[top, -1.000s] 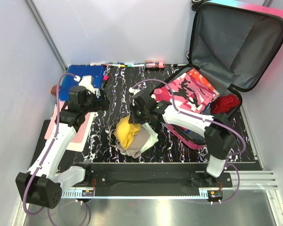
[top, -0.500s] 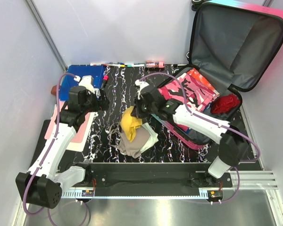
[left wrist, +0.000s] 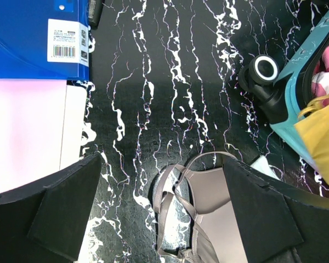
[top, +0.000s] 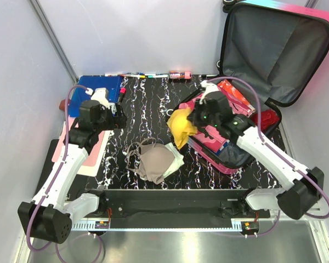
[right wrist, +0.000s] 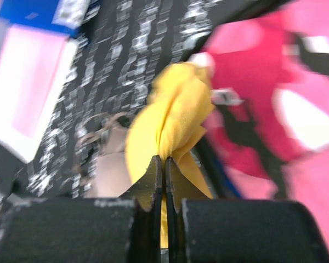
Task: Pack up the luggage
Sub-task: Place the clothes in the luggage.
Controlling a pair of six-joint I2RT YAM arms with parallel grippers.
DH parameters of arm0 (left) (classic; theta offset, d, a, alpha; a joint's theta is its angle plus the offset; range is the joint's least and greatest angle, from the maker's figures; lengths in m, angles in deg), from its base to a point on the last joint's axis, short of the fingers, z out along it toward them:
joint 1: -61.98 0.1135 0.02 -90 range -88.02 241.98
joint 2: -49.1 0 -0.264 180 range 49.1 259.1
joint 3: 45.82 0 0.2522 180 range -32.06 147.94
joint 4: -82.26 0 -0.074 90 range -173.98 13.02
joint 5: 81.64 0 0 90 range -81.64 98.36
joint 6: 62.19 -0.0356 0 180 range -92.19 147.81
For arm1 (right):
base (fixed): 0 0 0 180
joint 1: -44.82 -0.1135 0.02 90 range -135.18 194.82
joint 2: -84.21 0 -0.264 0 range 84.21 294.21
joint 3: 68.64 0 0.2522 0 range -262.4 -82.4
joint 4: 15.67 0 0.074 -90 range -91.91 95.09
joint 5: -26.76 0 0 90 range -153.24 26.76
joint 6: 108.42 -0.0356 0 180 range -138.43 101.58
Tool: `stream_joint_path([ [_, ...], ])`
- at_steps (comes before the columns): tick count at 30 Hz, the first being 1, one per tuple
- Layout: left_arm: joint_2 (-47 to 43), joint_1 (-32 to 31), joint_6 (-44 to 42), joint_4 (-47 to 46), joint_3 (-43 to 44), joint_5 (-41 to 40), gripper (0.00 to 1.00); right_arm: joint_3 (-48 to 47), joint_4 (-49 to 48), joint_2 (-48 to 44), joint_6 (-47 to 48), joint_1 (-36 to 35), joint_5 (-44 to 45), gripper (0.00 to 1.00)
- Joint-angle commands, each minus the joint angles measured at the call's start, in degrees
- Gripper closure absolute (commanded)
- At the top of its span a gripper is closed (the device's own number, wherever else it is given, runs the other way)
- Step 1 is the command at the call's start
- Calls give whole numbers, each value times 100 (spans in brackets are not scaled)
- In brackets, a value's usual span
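CHANGE: right gripper (top: pixel 193 118) carried yellow cloth (top: pixel 181 125) off beige pile (top: pixel 153 163) to luggage (top: pixel 274 55), open at counter's (top: pixel 140 104) far-right corner | JAWS: right clamped on cloth; left gripper (top: pixel 120 116) spread, empty | NEXT: likely release inside

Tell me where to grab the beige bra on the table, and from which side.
Pinch the bunched cup fabric at the middle of the bra, coming straight down from above. It lies in a soft heap on the table, so the mound gives something to close on. Its thin straps lie flat against the surface and would probably slip.
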Motion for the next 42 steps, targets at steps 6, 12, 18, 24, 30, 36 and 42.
stream_joint_path([
  [6,-137,-18,-9,-189,46,88,1,333,442,-607,575,968,1109,100],
  [12,-145,-18,-9,-189,45,105,1,518,601,-774,602,1461,1943,100],
  [18,-137,-18,8,-189,37,131,1,711,619,-1002,576,2083,2436,100],
  [24,-84,-27,44,-198,45,202,1,948,636,-1336,584,2541,2805,100],
  [30,-92,-44,70,-216,28,263,1,1195,628,-1434,479,3060,2823,100],
  [36,-101,-97,79,-225,28,298,1,1467,391,-1372,268,3500,2990,100],
  [42,-119,-132,70,-225,19,264,1,1573,337,-1372,233,3746,3086,100],
])
